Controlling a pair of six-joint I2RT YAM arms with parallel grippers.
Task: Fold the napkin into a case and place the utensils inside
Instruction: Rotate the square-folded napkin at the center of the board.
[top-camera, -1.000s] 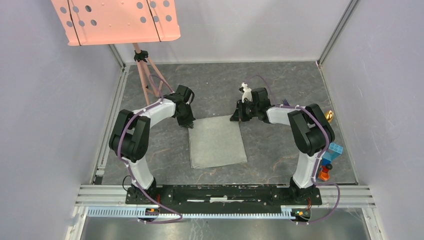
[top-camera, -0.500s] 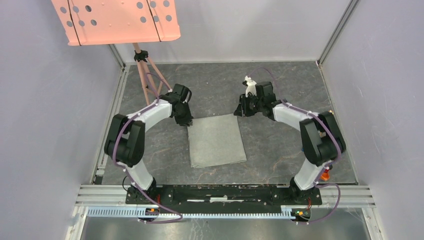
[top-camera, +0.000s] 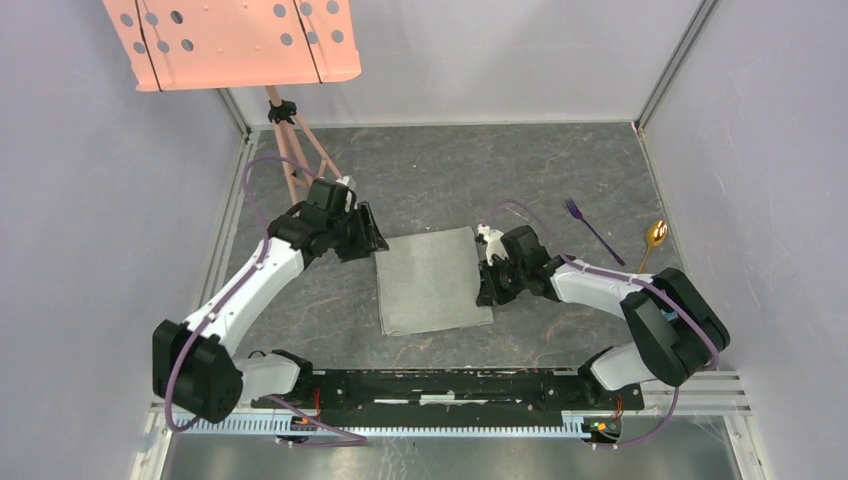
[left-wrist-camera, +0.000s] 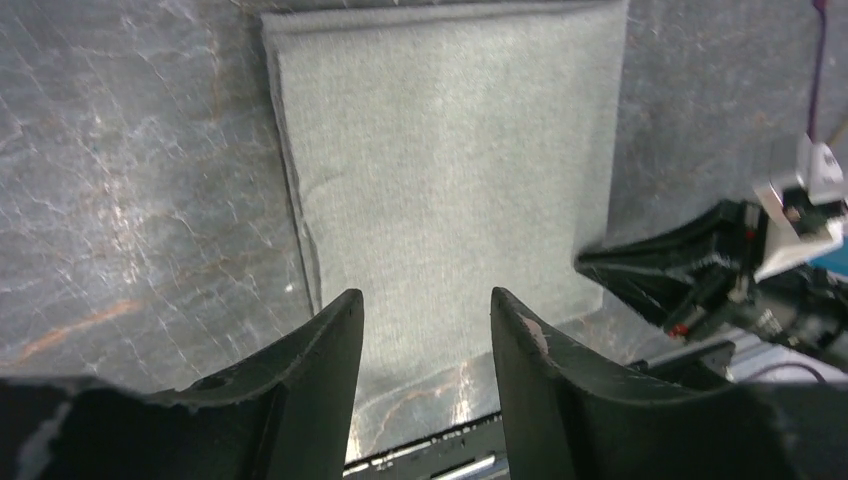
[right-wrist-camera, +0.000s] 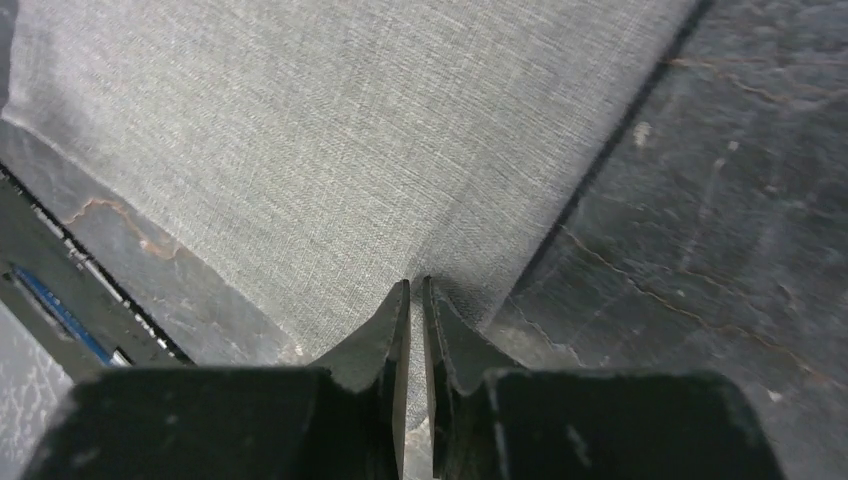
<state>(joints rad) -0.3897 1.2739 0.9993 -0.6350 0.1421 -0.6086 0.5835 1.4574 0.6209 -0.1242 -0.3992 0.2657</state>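
The grey napkin (top-camera: 430, 280) lies flat as a folded rectangle in the middle of the table. My left gripper (top-camera: 372, 240) stands open beside its far left corner, with nothing between the fingers; in the left wrist view the cloth (left-wrist-camera: 450, 150) spreads out beyond the left gripper (left-wrist-camera: 425, 300). My right gripper (top-camera: 487, 290) is at the napkin's right edge near the front corner. In the right wrist view this gripper (right-wrist-camera: 415, 285) is shut on a puckered bit of the napkin's (right-wrist-camera: 330, 130) edge. The purple fork (top-camera: 590, 228) and gold-bowled spoon (top-camera: 654, 238) lie far right.
A salmon-pink perforated panel (top-camera: 230, 40) on a tripod (top-camera: 295, 150) stands at the back left. Grey walls enclose the table on three sides, and the arms' base rail (top-camera: 450, 385) runs along the near edge.
The left gripper opened and rose from the napkin's far left corner. The right gripper came down the right edge and shut on the cloth, its arm no longer hiding fork and spoon in the top view.
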